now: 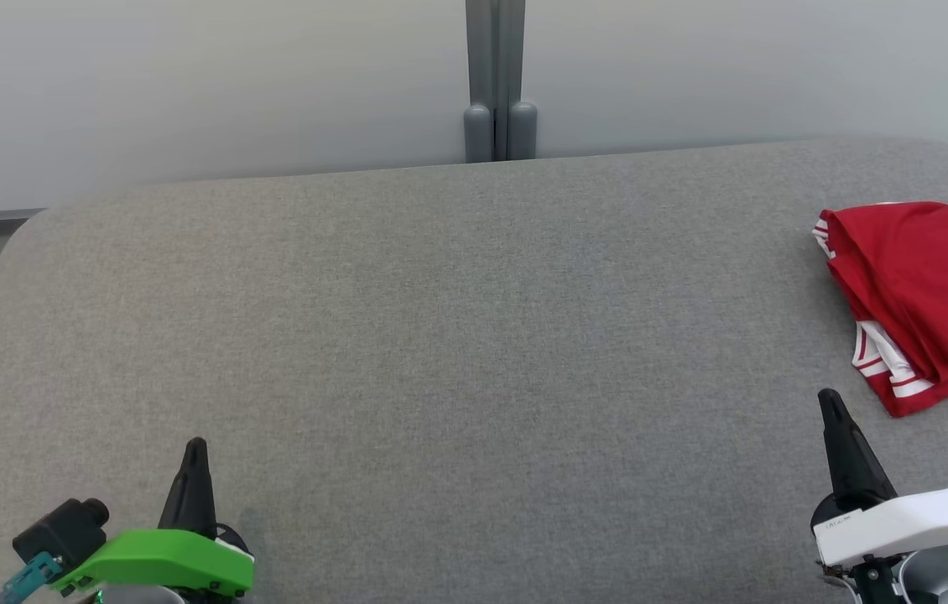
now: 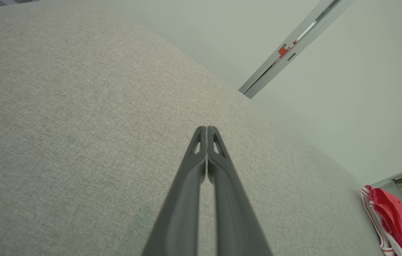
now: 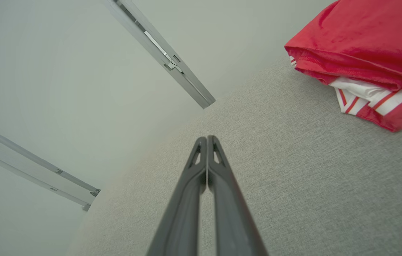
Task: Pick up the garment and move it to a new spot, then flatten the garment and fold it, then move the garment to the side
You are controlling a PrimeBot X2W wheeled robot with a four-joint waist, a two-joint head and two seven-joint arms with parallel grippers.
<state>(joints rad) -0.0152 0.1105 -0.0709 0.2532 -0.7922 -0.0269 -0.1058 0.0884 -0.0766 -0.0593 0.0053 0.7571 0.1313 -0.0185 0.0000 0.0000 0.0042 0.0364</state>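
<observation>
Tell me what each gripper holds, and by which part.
Nothing: the left gripper and right gripper are both shut empty; the folded red garment lies apart from them.

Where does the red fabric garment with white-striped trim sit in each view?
Head view: red white-trimmed fabric garment at the right edge, mid-height.
Left wrist view: bottom right corner.
Right wrist view: top right.
Shared landmark: the grey fabric tabletop it lies on.

Smooth red cloth garment [image 1: 935, 285] on rough grey woven tabletop [image 1: 440, 335].
</observation>
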